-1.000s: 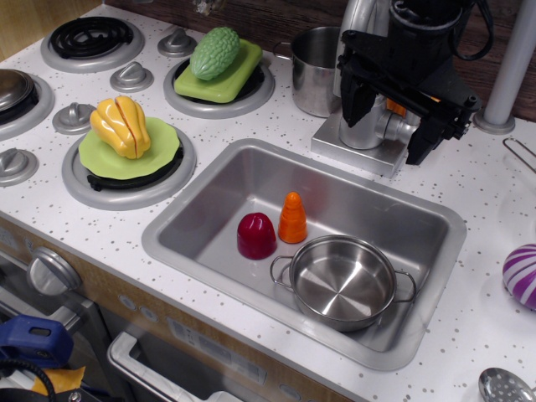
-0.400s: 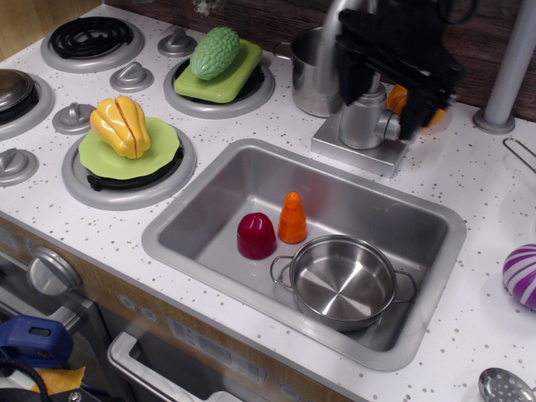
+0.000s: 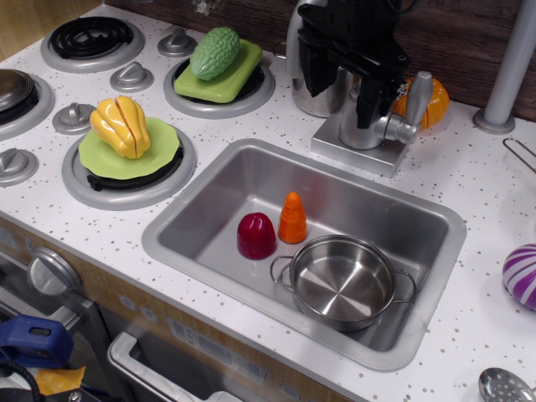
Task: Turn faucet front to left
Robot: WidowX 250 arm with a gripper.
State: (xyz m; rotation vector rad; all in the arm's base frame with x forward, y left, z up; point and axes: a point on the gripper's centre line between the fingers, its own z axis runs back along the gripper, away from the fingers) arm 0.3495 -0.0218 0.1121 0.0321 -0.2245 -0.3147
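the gripper (image 3: 339, 71) has slid left across the faucet (image 3: 368, 126), pushing its spout from the right, so the turn toward the left looks nearly done.

White speckled countertop (image 3: 469, 276) carries the faucet (image 3: 368, 126) behind the sink (image 3: 209, 243), burners left, striped ball (image 3: 521, 275) right.

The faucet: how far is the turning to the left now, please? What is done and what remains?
Done: the gripper has reached the faucet and sits against its upper part, above the base plate behind the sink. In hand: the turn seems under way; the side lever stands upright at the right. Left: the spout is partly hidden by the gripper, so I cannot confirm that it points left; then the gripper must let go and move away.
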